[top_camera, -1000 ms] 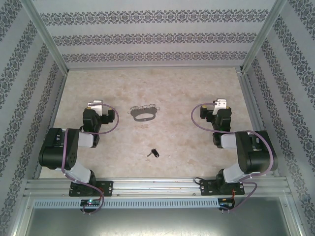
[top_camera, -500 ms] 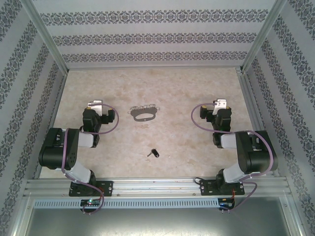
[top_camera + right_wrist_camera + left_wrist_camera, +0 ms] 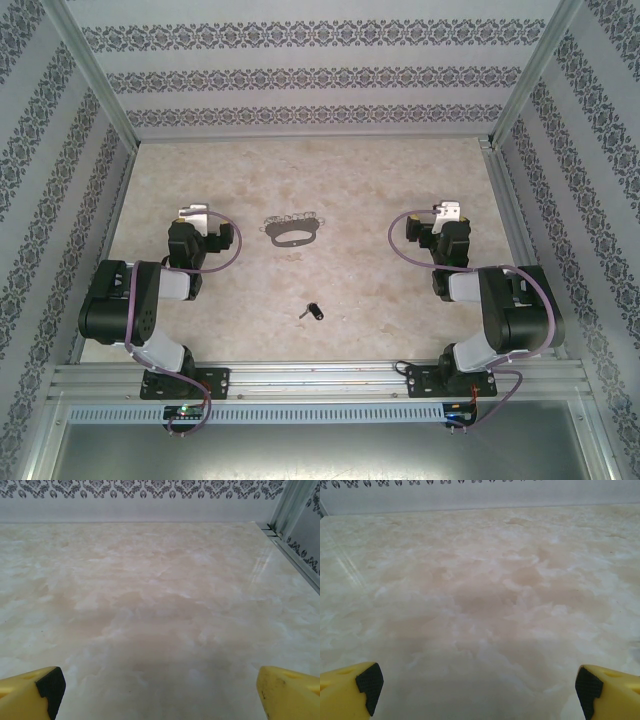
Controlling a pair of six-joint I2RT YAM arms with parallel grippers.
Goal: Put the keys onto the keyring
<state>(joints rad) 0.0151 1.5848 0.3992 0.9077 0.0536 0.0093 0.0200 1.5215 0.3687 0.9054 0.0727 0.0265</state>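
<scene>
The opening step, by my judgement: nothing is picked up. The left pincer [image 3: 193,213] and right pincer [image 3: 449,211] stand released and empty. The keyring [image 3: 291,232] lies on the worktop [image 3: 350,180] between them, with the key [image 3: 313,311] at its 6 o'clock, well apart. The next move likely calls for a fine pinch on the tiny key.

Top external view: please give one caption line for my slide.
Left gripper and right gripper open; keyring and key lie apart on the table.
</scene>
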